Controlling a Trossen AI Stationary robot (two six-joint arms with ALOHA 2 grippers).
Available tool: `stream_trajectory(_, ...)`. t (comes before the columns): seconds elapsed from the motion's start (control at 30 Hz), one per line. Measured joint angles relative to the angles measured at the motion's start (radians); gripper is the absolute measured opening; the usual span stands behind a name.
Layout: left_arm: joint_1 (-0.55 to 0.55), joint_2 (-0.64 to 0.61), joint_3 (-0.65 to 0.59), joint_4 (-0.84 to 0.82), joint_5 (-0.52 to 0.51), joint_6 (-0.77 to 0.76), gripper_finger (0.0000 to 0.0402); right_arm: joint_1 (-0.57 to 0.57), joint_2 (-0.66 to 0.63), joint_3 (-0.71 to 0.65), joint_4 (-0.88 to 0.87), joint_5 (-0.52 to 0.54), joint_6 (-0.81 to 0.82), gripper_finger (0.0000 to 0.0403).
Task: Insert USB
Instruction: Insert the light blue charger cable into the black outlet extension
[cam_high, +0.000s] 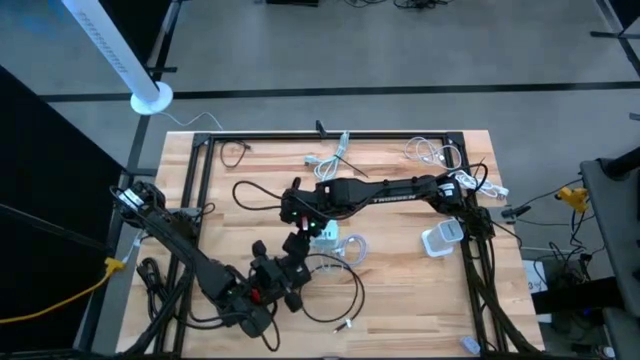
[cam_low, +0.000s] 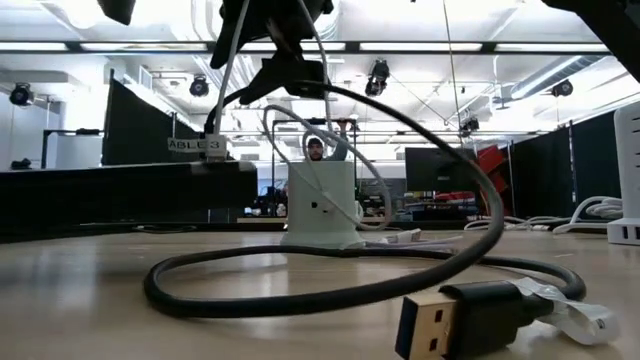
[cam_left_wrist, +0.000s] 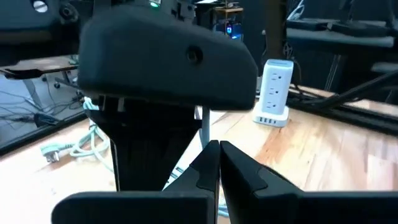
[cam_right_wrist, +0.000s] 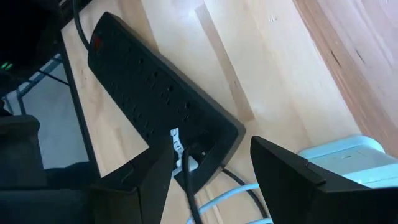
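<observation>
Left gripper (cam_high: 297, 248) has its fingers (cam_left_wrist: 205, 163) clenched — the tips meet on nothing, with a thin white cable (cam_left_wrist: 204, 127) running up behind them near desk centre. Right gripper (cam_high: 297, 215) hangs just beyond it, fingers (cam_right_wrist: 283, 180) half open, nothing held, over the black power strip (cam_right_wrist: 155, 118) and beside the white charger block (cam_low: 321, 205). The task's black USB plug (cam_low: 440, 320) lies loose on the desk (cam_high: 400, 310) at the near edge, its cable (cam_low: 300, 285) looping back toward the block, well apart from both arms. Judging by this, insertion not done — plug still needs pickup, alignment w/ a port, push-in.
</observation>
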Motion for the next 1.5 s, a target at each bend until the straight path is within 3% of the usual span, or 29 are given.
stream_trajectory(0.43,0.034,-0.001,-0.088,-0.091,0.036,-0.180,0.0000,0.024,0.001,-0.014,-0.003,0.024,0.107,0.0199)
stream_trajectory(0.83,0.019,-0.058,-0.084,-0.074,0.007,-0.146,0.0000,0.011,0.002,-0.115,-0.006,0.027,0.367,0.0199)
stream_trajectory(1.07,0.018,-0.078,-0.085,-0.112,-0.004,-0.115,0.0000,0.005,0.002,-0.128,0.050,0.038,0.406,0.0199)
stream_trajectory(1.13,0.017,-0.079,-0.085,-0.110,-0.011,-0.128,0.0000,0.005,0.002,-0.129,0.066,0.073,0.426,0.0199)
stream_trajectory(1.27,0.019,-0.080,-0.086,-0.107,0.002,-0.133,0.0000,0.008,-0.001,-0.133,0.077,0.242,0.481,0.0199)
stream_trajectory(1.5,0.020,-0.084,-0.081,-0.076,-0.001,-0.172,0.0000,-0.005,0.006,-0.133,0.179,0.358,0.602,0.0199)
